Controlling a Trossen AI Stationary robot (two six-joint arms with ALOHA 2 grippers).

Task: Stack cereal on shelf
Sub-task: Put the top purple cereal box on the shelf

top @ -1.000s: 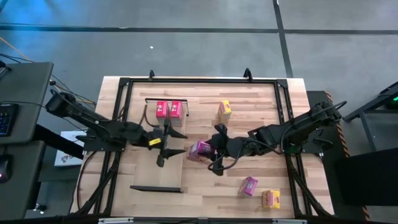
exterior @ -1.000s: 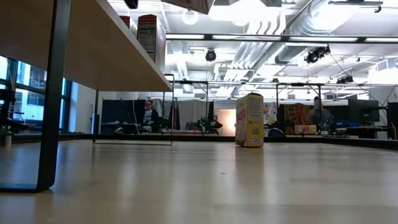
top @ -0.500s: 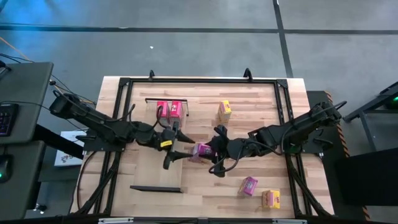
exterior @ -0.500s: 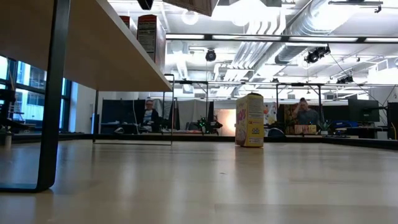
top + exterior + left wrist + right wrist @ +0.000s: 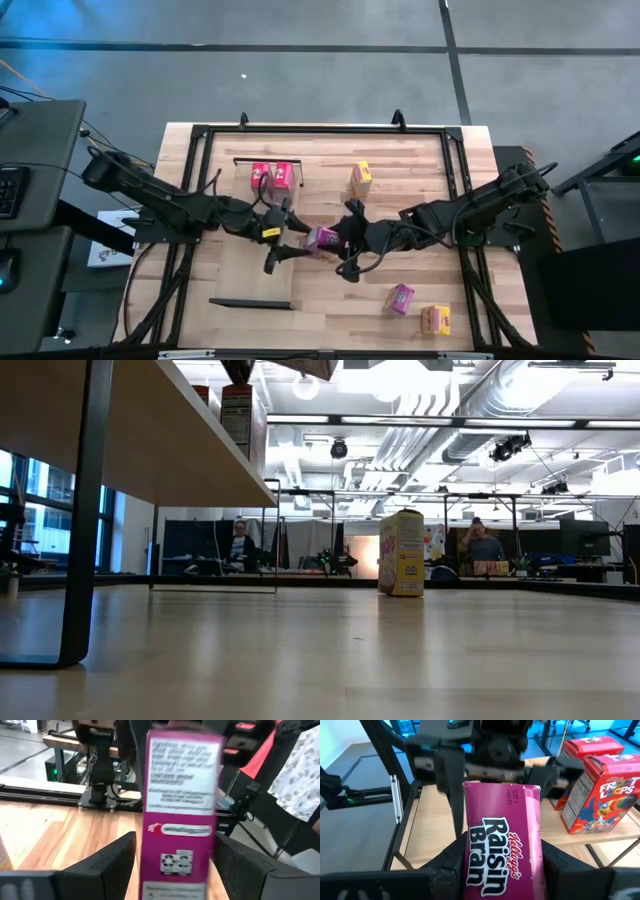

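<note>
While both arms meet over the middle of the table, these lines give the scene from above, with twelve o'clock at the far edge.

Held box: a magenta cereal box [image 5: 322, 239] with "Raisin Bran" in white script on its face and a white panel of small print on its end; it hangs at the centre of the table, over the shelf's three o'clock edge.

Right gripper: the right gripper [image 5: 338, 240] reaches in from three o'clock, its two dark fingers clamped on the magenta box's sides.

Left gripper: the left gripper [image 5: 285, 235] comes from nine o'clock, jaws spread wide, one finger on either side of the box's end; whether they touch the cardboard is hard to judge.

Shelf: the shelf [image 5: 250, 260], a long pale wood panel with thin black rails at its twelve and six o'clock ends, sits left of centre.

Stacked boxes: two red boxes [image 5: 271, 176], one reading "Froot Loops", stand upright side by side at the shelf's twelve o'clock end.

Loose boxes: a yellow box [image 5: 361, 178] stands at about one o'clock; a second magenta box [image 5: 400, 298] and another yellow box [image 5: 435, 320] lie near five o'clock.

Background: a person [image 5: 483, 547] stands in the room beyond the table.
</note>
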